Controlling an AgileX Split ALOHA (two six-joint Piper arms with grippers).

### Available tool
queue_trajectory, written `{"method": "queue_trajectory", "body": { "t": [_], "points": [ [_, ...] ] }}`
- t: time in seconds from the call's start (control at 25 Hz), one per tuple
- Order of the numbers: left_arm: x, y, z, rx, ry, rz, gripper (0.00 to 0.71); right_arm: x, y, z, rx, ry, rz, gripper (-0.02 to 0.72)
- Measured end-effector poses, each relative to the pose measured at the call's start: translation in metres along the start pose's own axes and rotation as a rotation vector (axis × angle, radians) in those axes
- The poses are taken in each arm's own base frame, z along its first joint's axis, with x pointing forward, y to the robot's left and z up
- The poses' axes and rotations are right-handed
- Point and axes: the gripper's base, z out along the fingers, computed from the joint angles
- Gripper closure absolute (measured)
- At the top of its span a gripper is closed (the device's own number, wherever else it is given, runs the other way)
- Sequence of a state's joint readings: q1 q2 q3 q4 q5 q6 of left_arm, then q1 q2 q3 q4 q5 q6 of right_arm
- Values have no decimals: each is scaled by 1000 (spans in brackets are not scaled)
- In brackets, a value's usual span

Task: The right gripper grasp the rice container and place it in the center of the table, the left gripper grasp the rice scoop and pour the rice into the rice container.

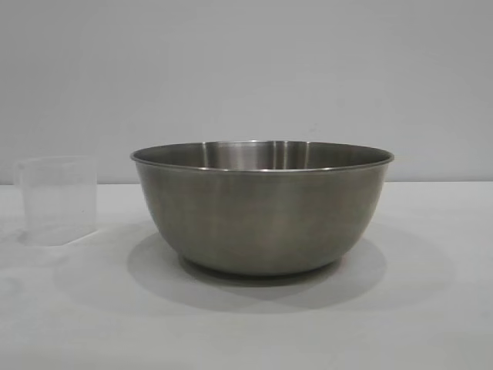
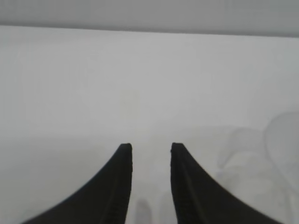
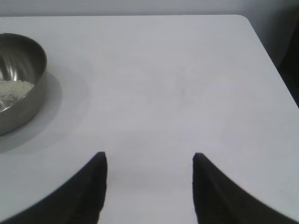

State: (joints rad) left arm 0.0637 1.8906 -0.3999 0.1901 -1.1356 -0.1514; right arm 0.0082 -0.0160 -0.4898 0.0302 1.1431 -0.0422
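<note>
rice container (image 1: 262, 216) mid-counter (image 1: 431, 308), rice (image 3: 14, 89) inside | rice scoop (image 1: 58, 200) upright beside it, released | left gripper (image 2: 150, 151), right gripper (image 3: 149, 161): jaws open, empty, clear of container

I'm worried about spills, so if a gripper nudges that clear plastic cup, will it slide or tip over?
The rice scoop looks thin-walled and empty, so probably very light; a nudge would likely slide it on the smooth table. It stands taller than wide, so a push near its rim may tip it. It stands clear of the rice container.

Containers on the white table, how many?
2. Round brushed-steel bowl sits mid-table with rice inside; small clear plastic measuring cup stands apart at its left side. Both grippers hold nothing.
</note>
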Motion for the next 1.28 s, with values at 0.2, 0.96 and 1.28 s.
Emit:
{"method": "queue_trajectory", "body": {
  "t": [0.2, 0.96, 1.28],
  "points": [
    [-59, -11, -1, 87, -177, 97, 548, 0, 0, 0, 0, 0, 0, 317],
    [-165, -63, -202, 169, -236, 261, 548, 0, 0, 0, 0, 0, 0, 317],
    [-154, -82, -220, 380, -194, 244, 548, 0, 0, 0, 0, 0, 0, 317]
  ]
}}
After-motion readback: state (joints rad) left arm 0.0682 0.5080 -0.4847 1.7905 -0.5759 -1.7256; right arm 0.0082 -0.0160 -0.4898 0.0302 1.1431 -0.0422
